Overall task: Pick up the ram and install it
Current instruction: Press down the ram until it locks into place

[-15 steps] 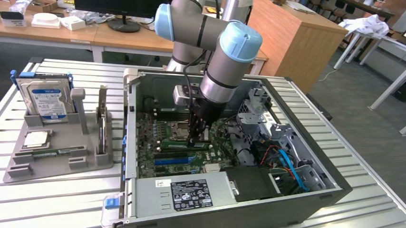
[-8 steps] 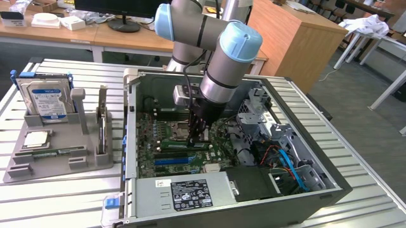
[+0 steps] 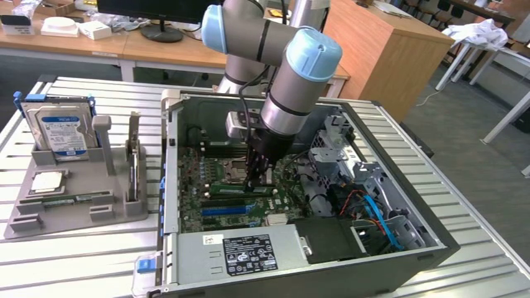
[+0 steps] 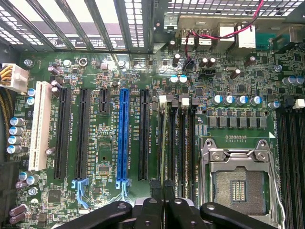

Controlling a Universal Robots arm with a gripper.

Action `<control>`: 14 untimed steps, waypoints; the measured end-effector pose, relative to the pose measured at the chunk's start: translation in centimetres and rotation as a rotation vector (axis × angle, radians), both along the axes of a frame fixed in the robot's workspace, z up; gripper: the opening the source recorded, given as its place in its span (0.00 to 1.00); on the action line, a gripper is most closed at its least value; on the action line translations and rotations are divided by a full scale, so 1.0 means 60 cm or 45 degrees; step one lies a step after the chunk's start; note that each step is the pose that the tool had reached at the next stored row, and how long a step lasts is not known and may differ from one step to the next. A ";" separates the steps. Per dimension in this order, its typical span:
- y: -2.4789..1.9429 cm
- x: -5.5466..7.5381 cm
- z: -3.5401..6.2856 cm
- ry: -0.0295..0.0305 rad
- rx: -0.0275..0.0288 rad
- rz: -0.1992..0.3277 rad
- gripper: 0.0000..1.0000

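**Op:** Exterior view first. Where are you?

**Arm:** Reaching down into the open PC case (image 3: 416,205), which lies on its side on the slatted table (image 3: 66,267). My gripper (image 3: 255,180) is low over the motherboard (image 3: 207,167), approx. mid-board, w/ the power supply (image 3: 240,251) along the case's near edge.

**Op:** And the ram?

**Arm:** The ram (image 3: 236,185) is a long green stick lying along the mem. slots, right at my fingertips. Fingers look pinched together. Can't tell from here if they're clamping it or just touching its top edge.

**Op:** Anything else on the table?

**Arm:** A grey parts tray (image 3: 74,217) near the table's edge on the exterior view's left, well apart from me. A blue-labelled hard drive (image 3: 62,133) stands upright at its far end, and a small silver CPU (image 3: 47,182) lies flat in front of it.

**Op:** Wrist view?

**Arm:** Looking straight down at the board. My fingers (image 4: 152,210) are drawn in, almost meeting, so the gripper (image 4: 163,207) is closed. They line up w/ the black memory slots (image 4: 178,143), which sit between the open CPU socket (image 4: 238,183) and a black expansion slot (image 4: 143,136). A blue slot (image 4: 124,133) is just beyond that one, and a white slot (image 4: 40,124) is near the board's edge.
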State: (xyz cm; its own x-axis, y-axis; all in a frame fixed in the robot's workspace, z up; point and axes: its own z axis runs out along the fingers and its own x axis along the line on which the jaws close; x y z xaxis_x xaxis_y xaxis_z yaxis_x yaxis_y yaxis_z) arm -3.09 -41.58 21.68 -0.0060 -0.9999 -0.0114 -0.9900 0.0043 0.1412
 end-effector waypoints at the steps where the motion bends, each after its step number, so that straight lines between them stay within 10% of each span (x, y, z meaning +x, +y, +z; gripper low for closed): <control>1: 0.0000 0.000 0.000 0.0000 0.0000 0.000 0.12; 14: 0.0000 0.000 0.000 0.0000 0.0000 0.000 0.12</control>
State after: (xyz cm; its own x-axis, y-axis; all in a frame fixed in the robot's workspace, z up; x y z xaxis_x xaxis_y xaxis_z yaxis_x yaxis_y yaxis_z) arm -3.09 -41.58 21.68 -0.0060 -0.9999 -0.0114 -0.9900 0.0043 0.1412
